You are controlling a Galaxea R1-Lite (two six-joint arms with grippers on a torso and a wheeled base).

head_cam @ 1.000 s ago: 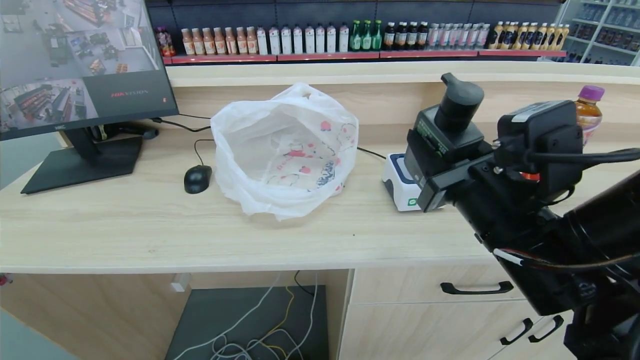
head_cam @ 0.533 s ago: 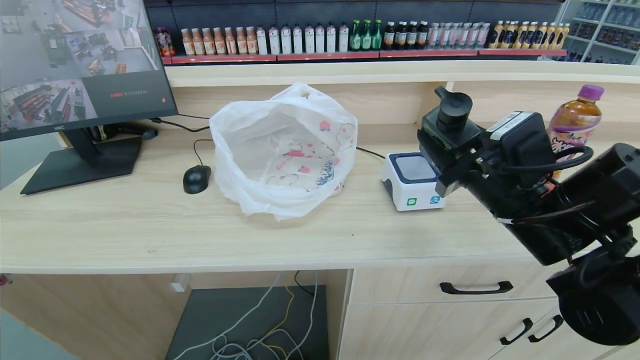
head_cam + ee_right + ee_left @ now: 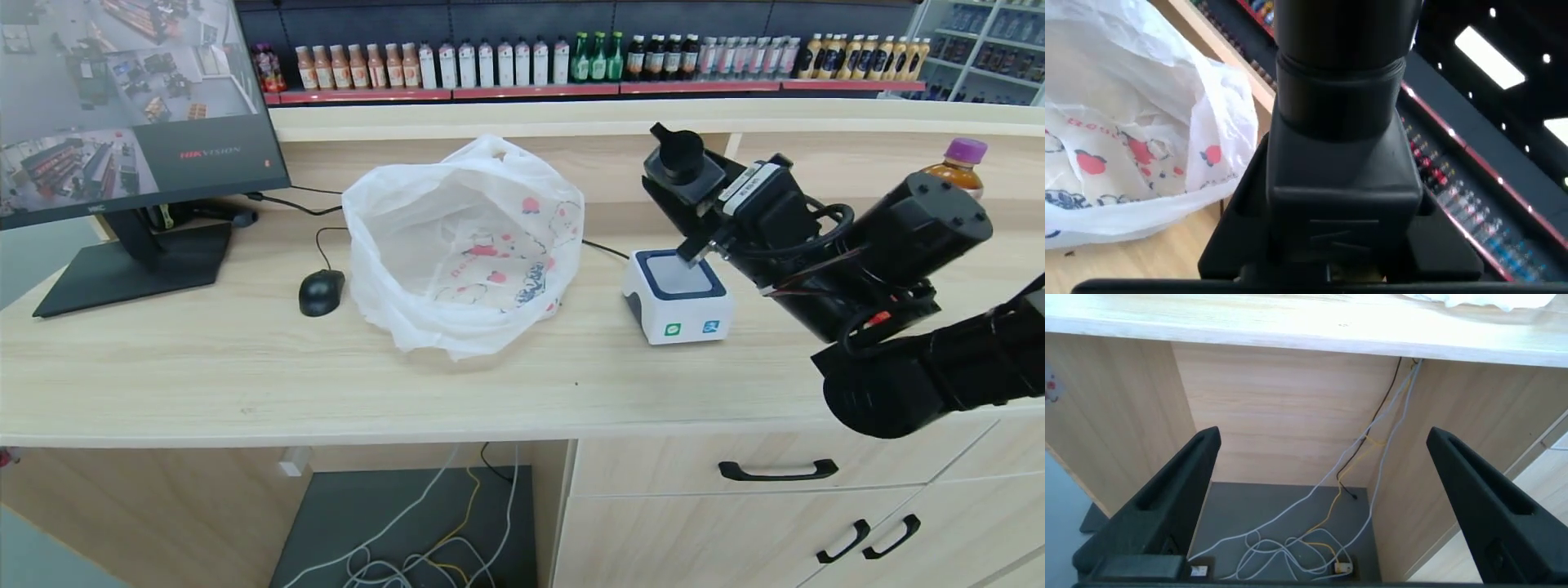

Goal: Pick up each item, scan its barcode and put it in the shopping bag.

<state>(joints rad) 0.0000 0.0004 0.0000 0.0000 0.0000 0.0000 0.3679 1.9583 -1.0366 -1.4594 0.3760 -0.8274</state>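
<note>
My right gripper (image 3: 704, 204) is shut on a black container with a round black cap (image 3: 682, 167), tilted in the air just above and behind the white barcode scanner (image 3: 677, 297). In the right wrist view the black container (image 3: 1337, 155) stands close up, with the shopping bag (image 3: 1127, 155) beside it. The white shopping bag (image 3: 464, 238) stands open on the counter to the left of the scanner. A brown drink bottle with a purple cap (image 3: 960, 163) stands at the far right, partly hidden by my arm. My left gripper (image 3: 1323, 506) hangs open below the counter edge, holding nothing.
A monitor (image 3: 122, 98) and a black mouse (image 3: 322, 292) sit on the counter's left side. Cables (image 3: 1306, 539) lie under the counter. Drawers (image 3: 775, 469) are below on the right. A raised ledge (image 3: 571, 118) runs along the back.
My right arm has carried the black container away from the camera and to the left, from in front of the scanner to above its far side. The scanner's top now shows.
</note>
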